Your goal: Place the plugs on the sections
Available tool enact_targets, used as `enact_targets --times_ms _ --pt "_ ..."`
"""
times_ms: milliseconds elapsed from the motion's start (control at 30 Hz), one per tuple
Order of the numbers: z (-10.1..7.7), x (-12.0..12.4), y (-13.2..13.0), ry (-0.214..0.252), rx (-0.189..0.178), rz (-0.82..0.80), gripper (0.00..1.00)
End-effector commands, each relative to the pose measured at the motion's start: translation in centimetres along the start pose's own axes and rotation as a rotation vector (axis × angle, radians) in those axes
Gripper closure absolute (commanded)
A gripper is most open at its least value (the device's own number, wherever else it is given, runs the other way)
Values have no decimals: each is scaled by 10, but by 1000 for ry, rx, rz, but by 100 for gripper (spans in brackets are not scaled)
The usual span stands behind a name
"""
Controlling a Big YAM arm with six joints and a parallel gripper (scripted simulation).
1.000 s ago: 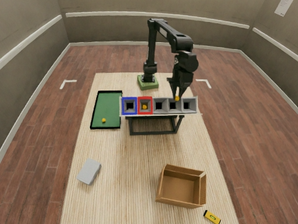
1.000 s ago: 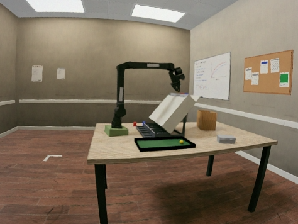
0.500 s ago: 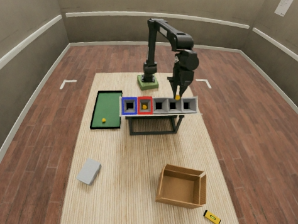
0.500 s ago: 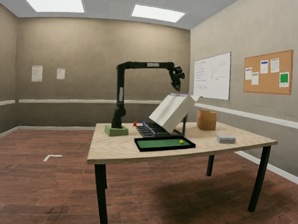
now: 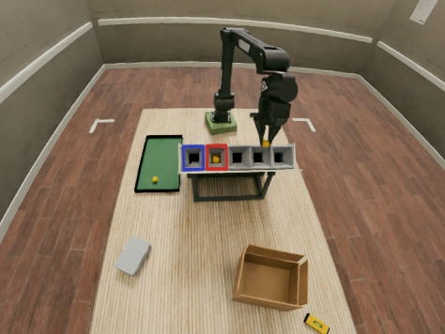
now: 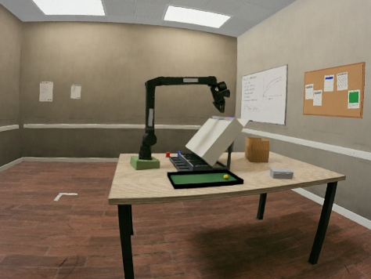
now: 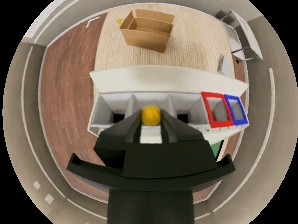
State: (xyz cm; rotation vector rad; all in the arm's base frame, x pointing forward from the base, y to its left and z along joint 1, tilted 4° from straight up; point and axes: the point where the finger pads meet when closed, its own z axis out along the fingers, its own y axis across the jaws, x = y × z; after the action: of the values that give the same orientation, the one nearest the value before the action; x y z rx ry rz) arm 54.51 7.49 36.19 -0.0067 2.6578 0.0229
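Observation:
A row of funnels tops a white sloped cover [image 6: 213, 139]. The blue-banded funnel [image 5: 192, 158] is at the left end; the red-banded funnel [image 5: 216, 157] beside it has a yellow marble [image 5: 215, 159] sitting in it. My gripper [image 5: 266, 142] is shut on another yellow marble [image 7: 150, 115], held just above the middle plain funnel. A third marble [image 5: 154, 178] lies in the green tray [image 5: 159, 163]. The red plug [image 6: 167, 154] and the blue plug [image 6: 178, 152] stand on the table by the sectioned rack [image 6: 187, 161].
A cardboard box [image 5: 271, 277] stands at the front right of the table, a grey block [image 5: 132, 255] at the front left, a small yellow tool [image 5: 316, 323] at the front edge. The arm's green base [image 5: 221, 123] sits behind the funnel stand.

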Motion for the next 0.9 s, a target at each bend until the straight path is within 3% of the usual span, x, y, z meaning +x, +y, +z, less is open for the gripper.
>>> enact_targets --times_ms 0,500,533,867 --pt "-18 -18 3 -40 -4 -2 100" --pt "-15 -17 4 -39 -4 -2 100" --pt "-9 -5 0 -22 -2 0 41" --pt "-9 -5 0 -22 -2 0 41"
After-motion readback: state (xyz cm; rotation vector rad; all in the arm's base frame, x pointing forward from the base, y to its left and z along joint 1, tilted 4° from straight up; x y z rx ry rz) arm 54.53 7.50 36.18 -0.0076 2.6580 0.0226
